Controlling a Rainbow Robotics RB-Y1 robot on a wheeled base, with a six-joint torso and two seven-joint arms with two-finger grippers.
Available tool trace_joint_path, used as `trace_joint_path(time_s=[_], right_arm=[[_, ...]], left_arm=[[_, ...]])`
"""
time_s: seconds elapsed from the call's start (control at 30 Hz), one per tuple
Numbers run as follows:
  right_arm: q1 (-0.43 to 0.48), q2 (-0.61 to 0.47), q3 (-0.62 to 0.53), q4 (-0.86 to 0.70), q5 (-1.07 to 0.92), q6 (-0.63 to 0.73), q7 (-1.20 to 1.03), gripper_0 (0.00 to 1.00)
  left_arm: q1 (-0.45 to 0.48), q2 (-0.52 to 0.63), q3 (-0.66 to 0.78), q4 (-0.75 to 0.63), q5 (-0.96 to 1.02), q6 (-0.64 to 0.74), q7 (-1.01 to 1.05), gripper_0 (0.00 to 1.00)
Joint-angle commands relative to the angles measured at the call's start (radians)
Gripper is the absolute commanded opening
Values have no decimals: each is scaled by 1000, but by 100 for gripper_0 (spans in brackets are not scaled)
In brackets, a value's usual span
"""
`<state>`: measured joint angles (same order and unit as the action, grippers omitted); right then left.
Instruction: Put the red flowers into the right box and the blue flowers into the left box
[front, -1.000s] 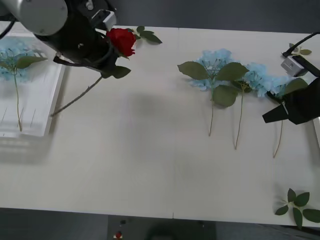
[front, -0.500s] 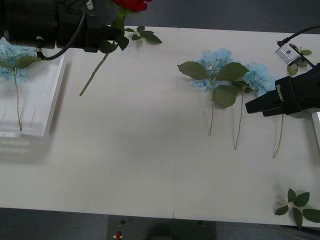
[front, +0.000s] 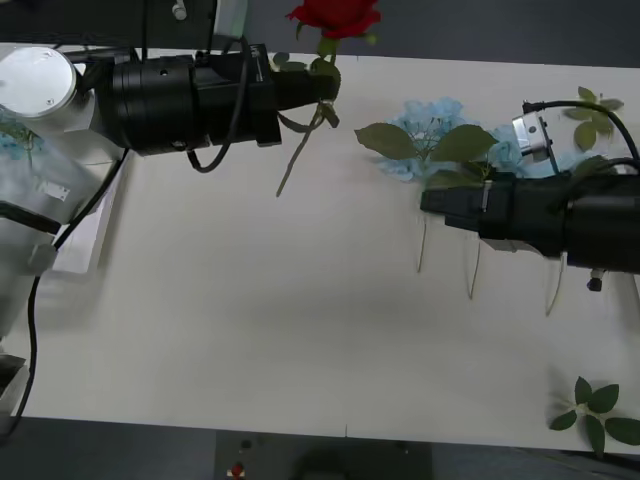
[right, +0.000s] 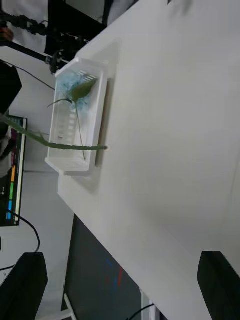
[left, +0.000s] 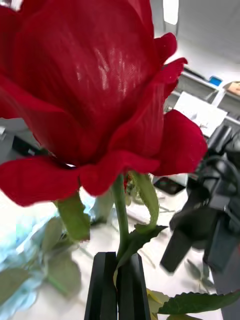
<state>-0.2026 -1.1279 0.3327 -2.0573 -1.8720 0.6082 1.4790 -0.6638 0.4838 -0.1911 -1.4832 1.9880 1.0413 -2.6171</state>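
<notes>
My left gripper (front: 322, 92) reaches over the table's far middle, shut on the stem of a red flower (front: 335, 14) whose bloom stands up and whose stem hangs down to the left. Close up, the bloom (left: 90, 85) rises above the shut gripper (left: 117, 287). Several blue flowers (front: 432, 128) lie at the right of the table; my right gripper (front: 432, 203) hovers open over their stems. The right wrist view shows the open gripper (right: 120, 287), the left box (right: 102, 115) holding one blue flower (right: 75, 95), and the red flower's stem (right: 60, 145). The right box is hidden.
Loose green leaf sprigs lie at the front right corner (front: 598, 408), at the far right edge (front: 592, 103) and behind my left gripper (front: 285, 63). Bare white tabletop (front: 250, 320) stretches across the middle and front.
My left arm swung right from beside the left box to the far middle, carrying the red flower upward. My right arm moved left over the blue flowers' stems.
</notes>
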Motion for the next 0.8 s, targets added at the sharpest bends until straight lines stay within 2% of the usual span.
trace_joint_path(time_s=[0.03, 0.27, 0.5, 0.8], right_arm=[[26, 62, -12, -35, 2, -39, 123, 88], [9, 152, 43, -37, 4, -110, 213, 88], [-86, 160, 230, -20, 96, -309, 271, 88], [-126, 194, 255, 42, 358, -327, 305, 88]], left_arm=[[4, -45, 15, -22, -5, -6, -55, 0], [16, -103, -25, -22, -38, -58, -72, 0], [24, -142, -107, -22, -38, -162, -88, 0], [24, -172, -146, -22, -38, -214, -88, 0]])
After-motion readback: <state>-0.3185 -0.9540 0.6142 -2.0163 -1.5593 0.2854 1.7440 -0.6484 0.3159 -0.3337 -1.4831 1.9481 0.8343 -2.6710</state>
